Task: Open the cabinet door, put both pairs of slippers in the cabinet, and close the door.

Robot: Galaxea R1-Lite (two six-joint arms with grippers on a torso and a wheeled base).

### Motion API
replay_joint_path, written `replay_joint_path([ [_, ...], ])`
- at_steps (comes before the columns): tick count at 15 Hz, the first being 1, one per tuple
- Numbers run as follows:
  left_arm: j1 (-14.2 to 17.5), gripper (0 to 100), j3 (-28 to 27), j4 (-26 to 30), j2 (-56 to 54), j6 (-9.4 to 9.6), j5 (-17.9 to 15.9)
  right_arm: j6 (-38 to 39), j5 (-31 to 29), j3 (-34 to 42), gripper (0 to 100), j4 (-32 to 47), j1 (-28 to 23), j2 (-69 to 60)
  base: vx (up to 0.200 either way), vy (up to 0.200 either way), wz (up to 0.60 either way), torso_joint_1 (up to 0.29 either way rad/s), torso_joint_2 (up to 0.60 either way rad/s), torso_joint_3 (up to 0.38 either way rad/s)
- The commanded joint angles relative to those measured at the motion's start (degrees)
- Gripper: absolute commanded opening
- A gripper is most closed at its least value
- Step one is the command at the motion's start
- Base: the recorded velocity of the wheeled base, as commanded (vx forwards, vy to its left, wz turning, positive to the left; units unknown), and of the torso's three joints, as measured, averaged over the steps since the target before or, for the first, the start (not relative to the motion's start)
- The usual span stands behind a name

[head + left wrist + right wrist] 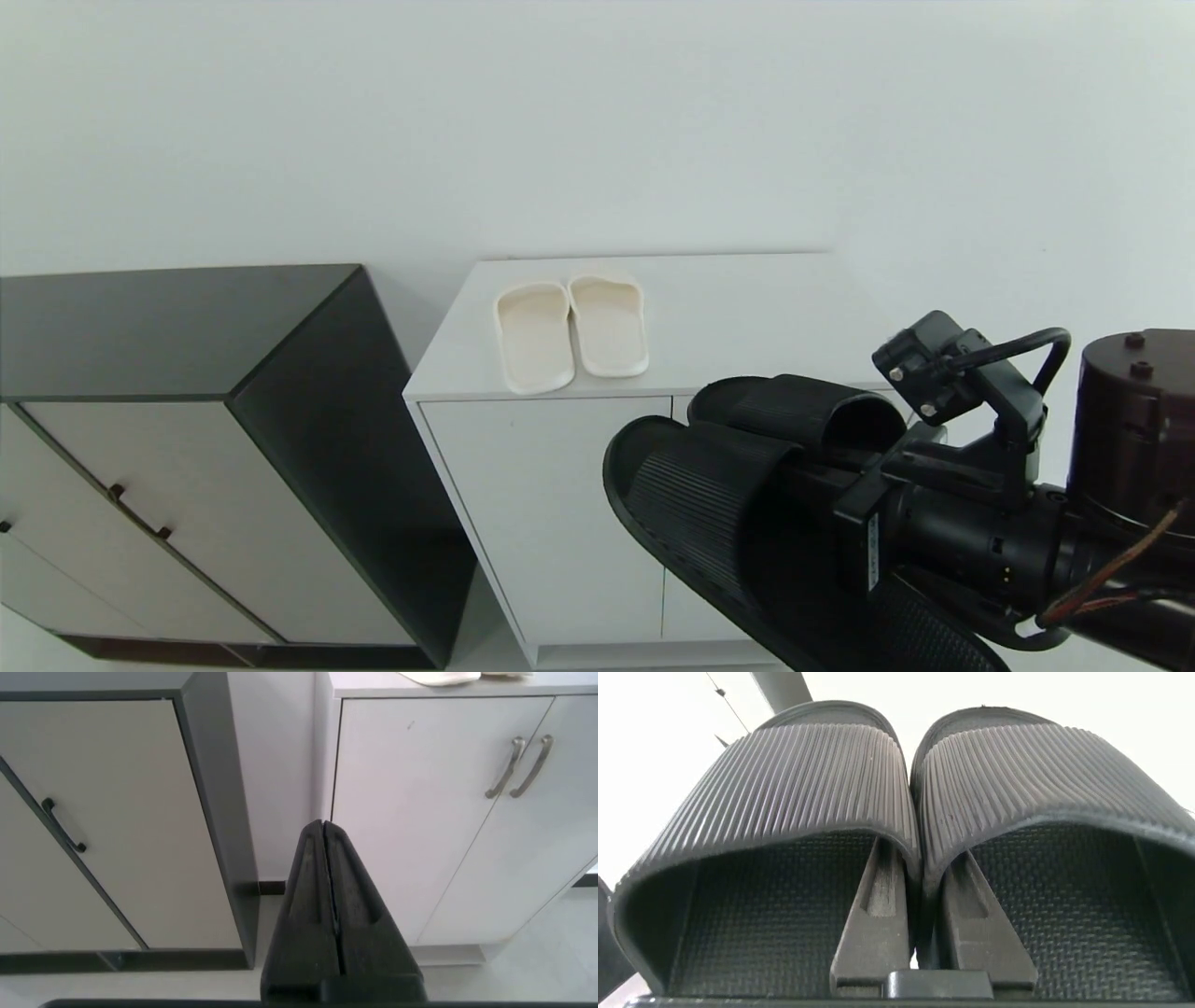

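A pair of cream slippers (570,332) lies side by side on top of the white cabinet (551,523), heels toward the front edge. The cabinet's two doors are shut, with metal handles (519,765) at their meeting edge. My right gripper (920,924) is shut on the pair of black slippers (747,476), one finger (873,919) inside each slipper, pinching their inner walls together. It holds them in the air in front of the white cabinet's right door. My left gripper (329,905) hangs low before the gap between the two cabinets, shut with nothing in it.
A dark cabinet (308,420) with pale doors and black handles (64,827) stands directly left of the white one. A plain white wall runs behind both. Bare floor (523,985) lies in front of them.
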Motion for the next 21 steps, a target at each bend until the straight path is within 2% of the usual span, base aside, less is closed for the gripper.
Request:
replay_joint_path([
  [1, 0.0, 0, 0.0, 0.0, 0.1, 0.0, 0.0, 0.0, 0.1, 0.2, 0, 0.0, 0.0, 0.1, 0.0, 0.0, 0.0, -0.139, 0.32, 0.168],
  [8, 0.0, 0, 0.0, 0.0, 0.1, -0.09, 0.0, 0.0, 0.0, 0.5, 0, 0.0, 0.0, 0.1, 0.0, 0.0, 0.0, -0.212, 0.52, 0.295],
  [9, 0.0, 100, 0.0, 0.0, 0.1, -0.35, 0.0, 0.0, 0.0, 0.5, 0, 0.1, 0.0, 0.1, 0.0, 0.0, 0.0, -0.207, 0.51, 0.315],
  [11, 0.0, 100, 0.0, -0.1, 0.1, -1.49, 0.2, 0.0, 0.0, 0.8, 0, 0.0, 0.0, 0.2, 0.0, 0.0, 0.0, -0.198, 0.51, 0.308],
  [21, 0.0, 100, 0.0, -0.1, 0.1, -0.7, 0.0, -0.2, 0.0, 1.6, 0, 0.0, 0.0, 0.2, 0.0, 0.0, 0.0, -0.161, 0.48, 0.322],
])
